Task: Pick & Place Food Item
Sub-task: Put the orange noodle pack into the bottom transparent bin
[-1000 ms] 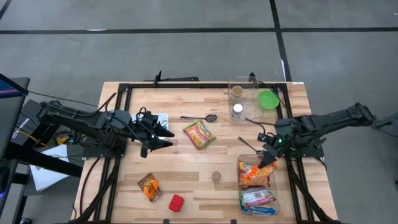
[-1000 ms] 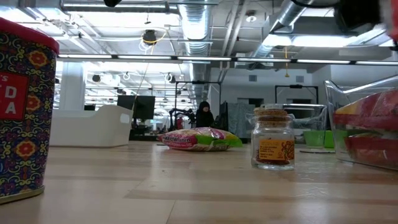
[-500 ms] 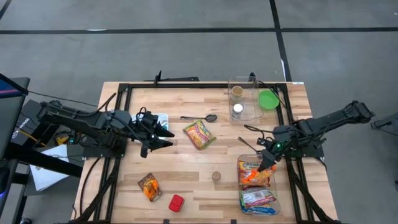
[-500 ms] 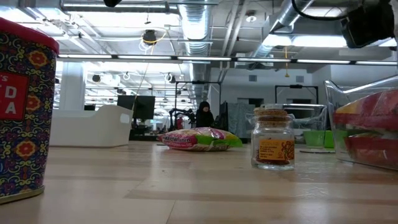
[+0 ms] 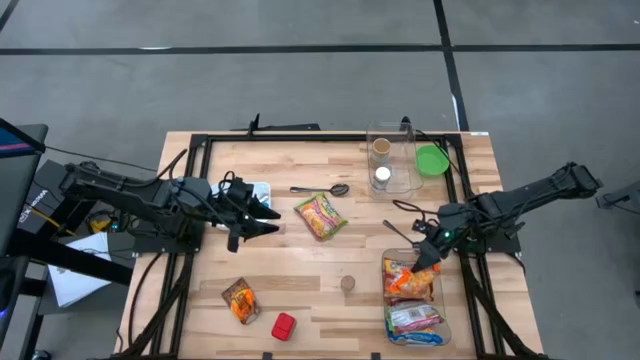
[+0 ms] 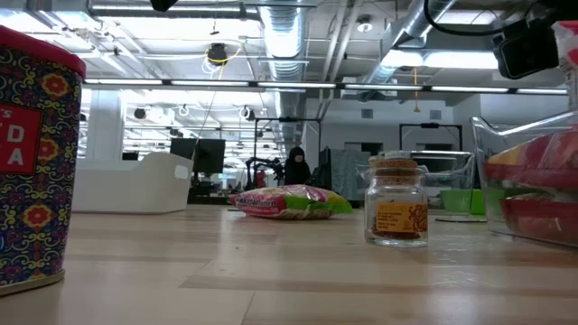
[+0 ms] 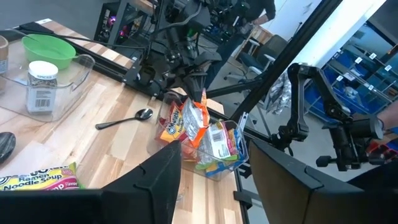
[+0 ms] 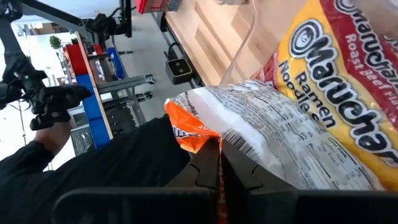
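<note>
Two arms: right gripper (image 5: 432,250) jaws pinching orange packet (image 8: 189,127) over clear bin (image 5: 441,322); left gripper (image 5: 268,222) jaws parted.

Work surface: light wooden slat table (image 5: 300,270) in a black frame. Directly on it: noodle packet (image 5: 320,215), dark spoon (image 5: 322,189), second spoon (image 5: 397,233), small cork-lidded jar (image 5: 347,284), orange snack packet (image 5: 240,300), red tin (image 5: 284,326), green bowl (image 5: 432,159), clear bin with two jars (image 5: 391,182), clear tub of food packets (image 5: 437,325).
</note>
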`<state>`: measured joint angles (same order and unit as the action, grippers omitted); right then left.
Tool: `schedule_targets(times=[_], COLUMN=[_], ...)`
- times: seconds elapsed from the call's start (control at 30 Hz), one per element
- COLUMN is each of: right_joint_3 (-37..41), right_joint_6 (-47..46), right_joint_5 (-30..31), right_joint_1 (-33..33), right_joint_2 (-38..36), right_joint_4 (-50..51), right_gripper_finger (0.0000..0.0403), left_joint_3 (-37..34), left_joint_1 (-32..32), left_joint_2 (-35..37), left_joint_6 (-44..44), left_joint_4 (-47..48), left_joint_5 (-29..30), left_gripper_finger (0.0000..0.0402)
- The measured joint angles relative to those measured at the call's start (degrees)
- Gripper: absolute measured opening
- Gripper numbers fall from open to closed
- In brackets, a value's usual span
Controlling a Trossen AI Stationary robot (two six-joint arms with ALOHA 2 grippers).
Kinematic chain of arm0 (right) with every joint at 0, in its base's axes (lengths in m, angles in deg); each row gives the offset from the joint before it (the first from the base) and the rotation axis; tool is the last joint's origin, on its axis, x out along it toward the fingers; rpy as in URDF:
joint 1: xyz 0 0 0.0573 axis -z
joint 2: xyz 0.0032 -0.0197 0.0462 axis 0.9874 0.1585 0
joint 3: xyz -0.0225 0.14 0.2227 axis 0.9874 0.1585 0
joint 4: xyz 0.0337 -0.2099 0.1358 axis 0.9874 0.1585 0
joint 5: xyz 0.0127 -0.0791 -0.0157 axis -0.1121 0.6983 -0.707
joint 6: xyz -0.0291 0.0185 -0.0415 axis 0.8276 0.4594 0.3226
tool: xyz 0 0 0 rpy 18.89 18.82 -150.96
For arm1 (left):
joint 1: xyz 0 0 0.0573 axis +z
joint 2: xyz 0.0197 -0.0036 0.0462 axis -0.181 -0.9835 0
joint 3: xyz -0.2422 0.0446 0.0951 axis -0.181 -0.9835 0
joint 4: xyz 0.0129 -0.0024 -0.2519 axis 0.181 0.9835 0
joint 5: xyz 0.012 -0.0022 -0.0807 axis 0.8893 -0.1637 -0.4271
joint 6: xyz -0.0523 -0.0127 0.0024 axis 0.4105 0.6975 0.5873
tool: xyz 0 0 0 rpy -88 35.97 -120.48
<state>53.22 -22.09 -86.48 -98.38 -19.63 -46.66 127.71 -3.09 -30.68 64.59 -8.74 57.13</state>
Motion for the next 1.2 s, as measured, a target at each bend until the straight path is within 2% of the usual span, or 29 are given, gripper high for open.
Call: schedule_targets(times=[0.57, 1.1, 1.2], right_joint_3=[-0.28, -0.31, -0.32], right_joint_6=[2.29, -1.39, -1.05], right_joint_5=[10.00, 8.68, 8.68], right_joint_1=[0.04, 0.24, 1.35], right_joint_2=[-6.78, -8.61, -8.61], right_joint_4=[0.45, 4.60, 5.72], right_gripper_finger=[0.0000, 0.0001, 0.0015], left_joint_3=[0.00, 0.00, 0.00], left_joint_1=[0.00, 0.00, 0.00], left_joint_2=[0.00, 0.00, -0.02], left_joint_6=[0.00, 0.22, 0.22], left_joint_4=[-0.22, -0.22, -0.21], left_joint_5=[0.94, 1.38, 1.39], left_gripper_finger=[0.0172, 0.0172, 0.0172])
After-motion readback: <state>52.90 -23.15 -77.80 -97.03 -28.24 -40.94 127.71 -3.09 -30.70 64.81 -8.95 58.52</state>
